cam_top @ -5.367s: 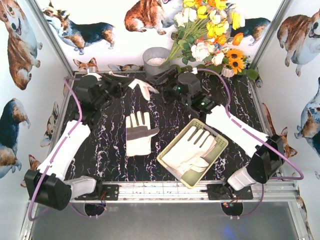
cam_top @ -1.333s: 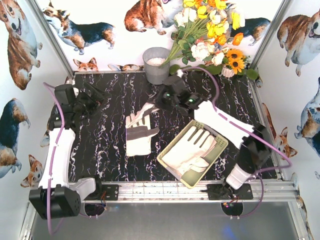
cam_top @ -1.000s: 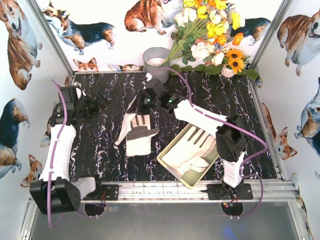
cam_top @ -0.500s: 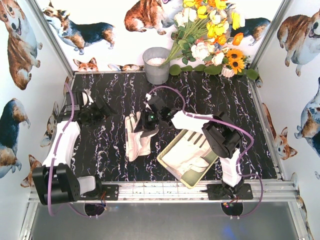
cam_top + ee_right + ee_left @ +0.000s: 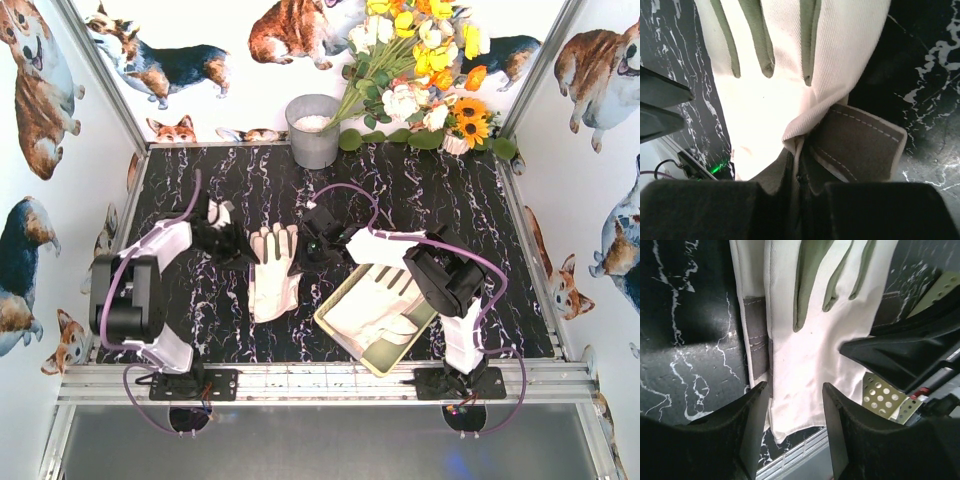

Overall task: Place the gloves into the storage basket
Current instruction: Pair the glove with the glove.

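Where right gripper [image 5: 799, 186] pinches top glove [image 5: 790, 90], tips blurred, left gripper [image 5: 792, 415] apart, lower glove [image 5: 756, 340] mostly covered.

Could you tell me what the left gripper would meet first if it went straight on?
Most likely the cream-white fabric glove lying on the black marbled table; it sits directly ahead of the left gripper, between its parted jaws, though depth is unclear.

Bright, even overhead light in top view, soft shadows only, slight sheen on marble tabletop [image 5: 250, 180]. Wrist views dimmer twd edges; blown-out glare mid glove [image 5: 765, 115]. Near fingers [image 5: 752, 440] dark, out of focus, w/ wide-angle stretch.
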`<state>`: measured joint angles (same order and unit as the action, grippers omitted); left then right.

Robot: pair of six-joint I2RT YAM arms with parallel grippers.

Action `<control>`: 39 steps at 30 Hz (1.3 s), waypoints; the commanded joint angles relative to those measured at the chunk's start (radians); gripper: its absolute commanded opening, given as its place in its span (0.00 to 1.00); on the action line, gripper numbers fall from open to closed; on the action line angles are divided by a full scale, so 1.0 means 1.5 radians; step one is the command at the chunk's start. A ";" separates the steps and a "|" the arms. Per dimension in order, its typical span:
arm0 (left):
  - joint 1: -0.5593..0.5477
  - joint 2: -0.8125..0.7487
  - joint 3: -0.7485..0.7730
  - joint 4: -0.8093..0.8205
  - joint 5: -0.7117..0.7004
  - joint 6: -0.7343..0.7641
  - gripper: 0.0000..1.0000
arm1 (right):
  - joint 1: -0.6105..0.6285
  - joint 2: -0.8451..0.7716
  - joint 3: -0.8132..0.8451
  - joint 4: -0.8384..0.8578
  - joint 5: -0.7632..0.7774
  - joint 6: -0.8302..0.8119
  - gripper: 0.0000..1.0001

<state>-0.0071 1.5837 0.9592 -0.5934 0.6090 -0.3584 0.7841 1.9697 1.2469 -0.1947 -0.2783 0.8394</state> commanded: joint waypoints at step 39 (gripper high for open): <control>-0.037 -0.004 -0.014 0.159 -0.043 -0.028 0.00 | 0.001 -0.105 -0.002 -0.025 0.062 0.010 0.00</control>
<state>-0.0605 1.6573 0.9085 -0.3618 0.5892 -0.4076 0.7841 1.8927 1.2453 -0.2363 -0.2119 0.8543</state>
